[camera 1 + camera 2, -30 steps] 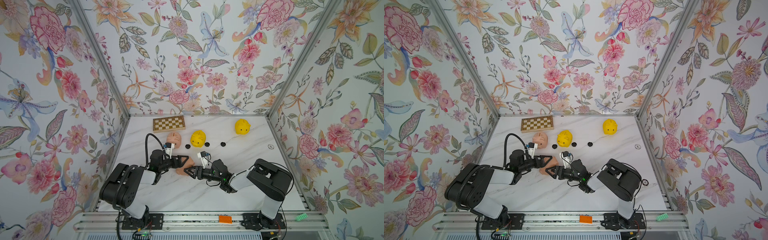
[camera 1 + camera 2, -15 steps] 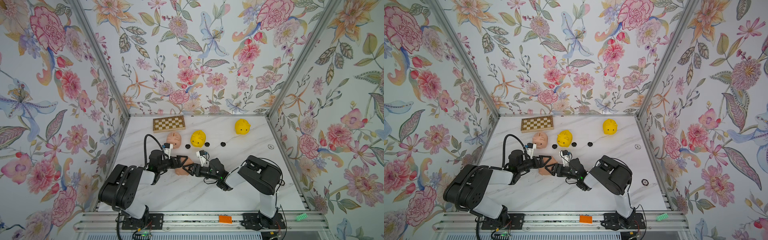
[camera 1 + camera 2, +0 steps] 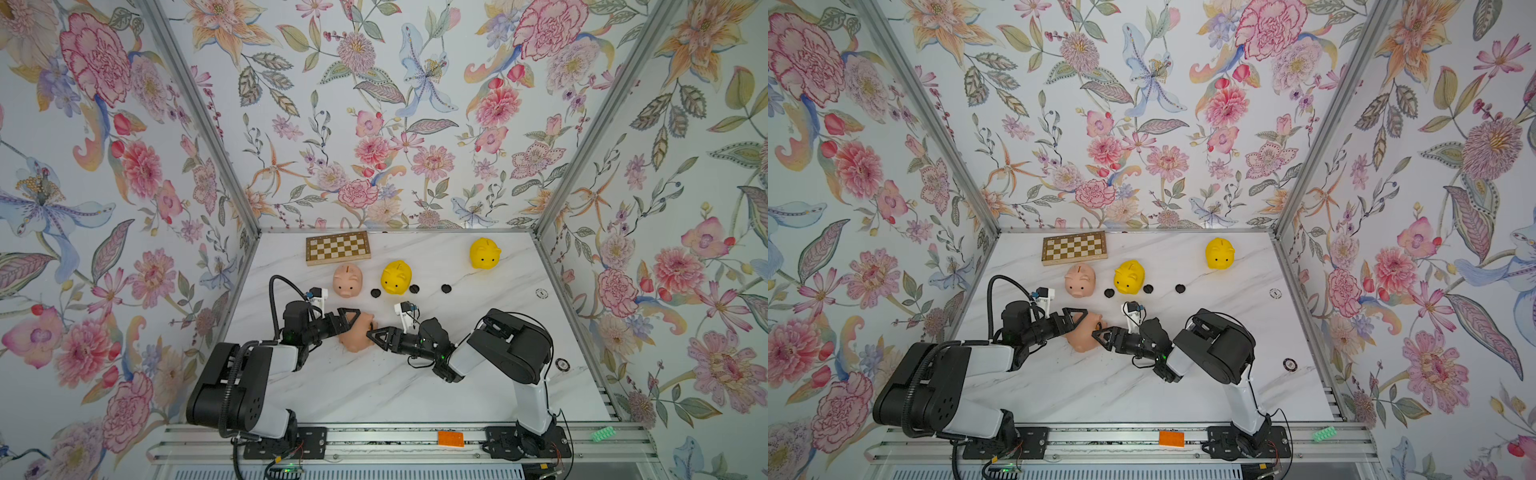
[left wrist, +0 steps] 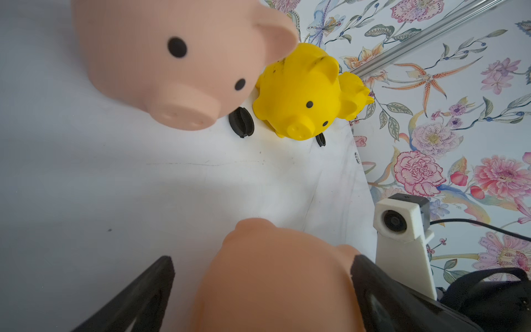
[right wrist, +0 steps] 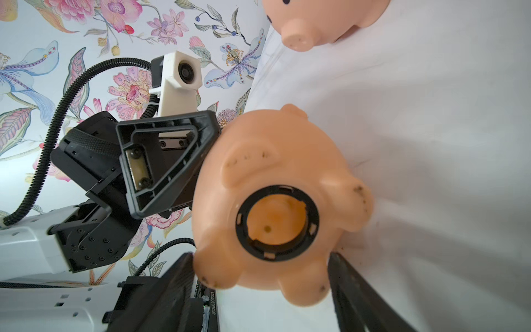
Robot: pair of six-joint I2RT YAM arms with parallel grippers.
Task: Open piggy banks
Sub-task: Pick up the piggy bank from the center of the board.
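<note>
**Subject piece.** The peach-pink rounded plastic piggy bank [image 3: 356, 340] lies on its side on the white marbled tabletop [image 3: 374, 390], near the middle and between the two arms. Its belly faces the right arm, evidently so the underside can be worked on. The right wrist view shows the black-ringed belly opening [image 5: 277, 222] unobstructed with the hollow interior visible, so this bank is judged open.

**Tools.** The left gripper [image 3: 354, 321] has its jaws at full spread on either side of the bank, with a clear gap along one finger, and holds nothing. The right gripper [image 3: 372, 335] has its jaws well apart, straddling the leg end of the bank. They sit close on both sides, but no clamping is evident.

**Other banks.** Three stand upright farther back:
- a second peach-pink plastic pig [image 3: 348, 280];
- a bright yellow plastic pig [image 3: 397, 277] just beside it;
- another yellow plastic pig [image 3: 485, 253], well apart toward the right rear.

Three small black round plugs [image 3: 376, 293] [image 3: 414, 288] [image 3: 446, 288] lie loose on the tabletop near them, consistent with removal.

**Not determinable.**
- A fourth plug appears in no view.
- The undersides of the three standing pigs are hidden, so their state cannot be confirmed.
- The left gripper's far finger is masked by the bank in both top views.

The brown-and-cream checkered chessboard [image 3: 338, 247] at the rear plays no part.
</note>
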